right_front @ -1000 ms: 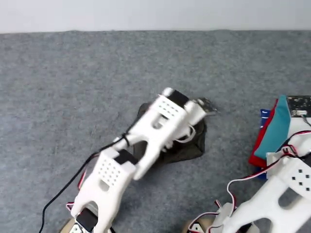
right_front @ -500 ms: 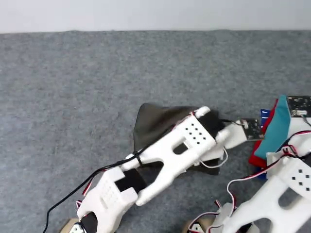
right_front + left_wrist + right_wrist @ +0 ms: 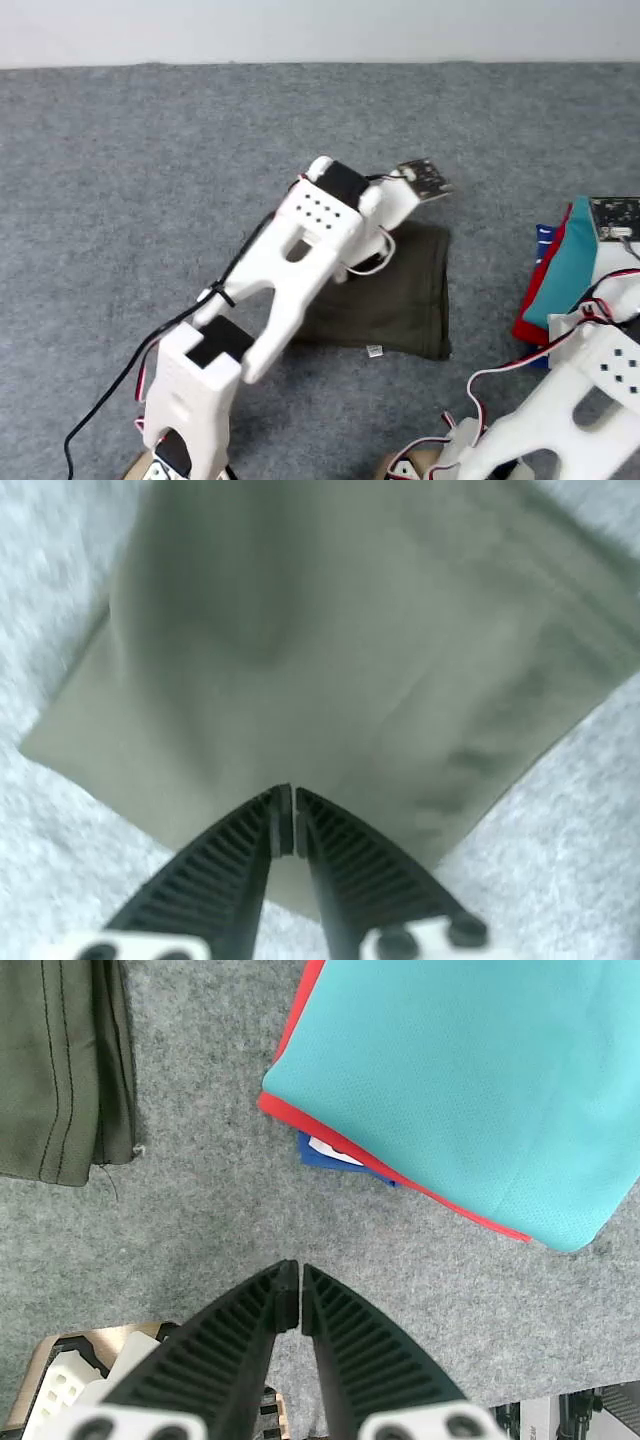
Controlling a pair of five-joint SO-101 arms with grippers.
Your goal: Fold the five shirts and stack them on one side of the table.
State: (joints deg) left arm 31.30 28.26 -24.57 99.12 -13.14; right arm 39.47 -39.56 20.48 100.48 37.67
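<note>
A dark olive shirt lies folded flat in a rough rectangle at the middle of the grey table. My left arm stretches over its far left part. In the left wrist view my left gripper is shut, with its tips just above the olive shirt and nothing between them. At the right edge of the table lies a stack of folded shirts: teal on top, then red, then blue. My right gripper is shut over bare table, between the teal shirt and the olive shirt's edge.
The grey felt table top is open on the left and along the far side. My right arm takes up the near right corner, next to the stack. A white wall runs behind the table.
The left arm swung right across the bunched olive shirt, then drew back up and left. The shirt now lies spread flat and farther right. The right arm kept still.
</note>
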